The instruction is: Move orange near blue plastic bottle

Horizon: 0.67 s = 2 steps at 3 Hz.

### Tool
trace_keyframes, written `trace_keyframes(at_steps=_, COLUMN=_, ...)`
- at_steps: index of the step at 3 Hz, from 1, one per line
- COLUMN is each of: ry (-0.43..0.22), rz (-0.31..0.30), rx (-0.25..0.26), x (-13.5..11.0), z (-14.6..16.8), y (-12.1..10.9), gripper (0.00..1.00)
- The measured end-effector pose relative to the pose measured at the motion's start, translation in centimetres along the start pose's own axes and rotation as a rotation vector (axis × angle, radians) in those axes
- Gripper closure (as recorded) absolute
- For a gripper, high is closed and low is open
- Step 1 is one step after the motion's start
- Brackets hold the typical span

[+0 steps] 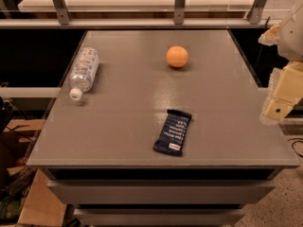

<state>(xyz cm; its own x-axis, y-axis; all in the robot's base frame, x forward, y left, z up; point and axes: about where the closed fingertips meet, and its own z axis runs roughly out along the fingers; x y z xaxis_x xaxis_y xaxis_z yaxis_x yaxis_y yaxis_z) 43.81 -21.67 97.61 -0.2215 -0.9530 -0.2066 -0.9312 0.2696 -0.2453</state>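
The orange (177,56) sits on the grey table top (132,122), toward the far middle. The blue plastic bottle (84,72) lies on its side near the table's left edge, its white cap pointing toward the front. My gripper (280,100) hangs at the right edge of the view, beyond the table's right side, well away from the orange and far from the bottle.
A dark blue snack-bar wrapper (173,132) lies at the front middle of the table. A metal rail with posts (179,6) runs along the back. Cardboard boxes (38,202) sit on the floor at the lower left.
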Motion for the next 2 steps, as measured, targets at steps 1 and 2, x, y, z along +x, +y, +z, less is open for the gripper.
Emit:
trace_keyframes(at_steps=1, ry=0.0, rz=0.0, rx=0.0, x=0.0, z=0.0, y=0.0, gripper=0.0)
trace_keyframes(at_steps=2, ry=0.004, rz=-0.019, rx=0.026, x=-0.32, z=-0.38, y=-0.79, gripper=0.0)
